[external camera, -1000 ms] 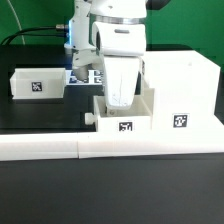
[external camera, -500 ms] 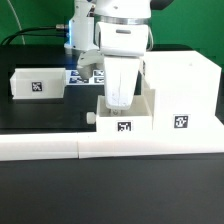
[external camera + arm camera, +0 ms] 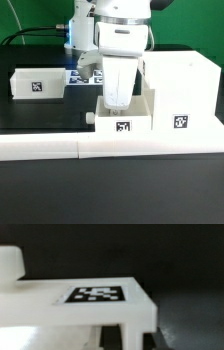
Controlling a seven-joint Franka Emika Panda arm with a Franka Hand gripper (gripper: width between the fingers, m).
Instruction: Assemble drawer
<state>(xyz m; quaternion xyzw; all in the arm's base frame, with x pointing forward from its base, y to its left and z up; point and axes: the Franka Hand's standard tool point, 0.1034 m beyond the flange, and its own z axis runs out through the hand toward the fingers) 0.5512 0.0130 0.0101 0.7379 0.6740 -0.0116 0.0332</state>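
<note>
Black counter [image 3: 40, 115] with a long white bar [image 3: 60, 148] across the middle. The big casing [image 3: 185, 85] sits at the exterior view's right, and one tray [image 3: 125, 122] is just beside it. The end effector [image 3: 118, 98] dips down into that tray, and honestly I can't tell if the fingers are apart or together. The other tray [image 3: 35, 85] sits well apart at the exterior view's left. The wrist view is blurry and mostly shows a tag [image 3: 96, 294].

The robot arm's smooth white plastic shell [image 3: 120, 42] is bulky and box-like with rounded corners, and a light silver band [image 3: 118, 8] crosses the joint above it. Under the shell the white two-finger gripper [image 3: 118, 98] tapers downward into a pale wedge; its fingers cannot be told apart. At the exterior view's left, a small blue glow [image 3: 71, 35] sits on a darker part of the arm behind the shell. The wrist view is too blurred to add detail.
</note>
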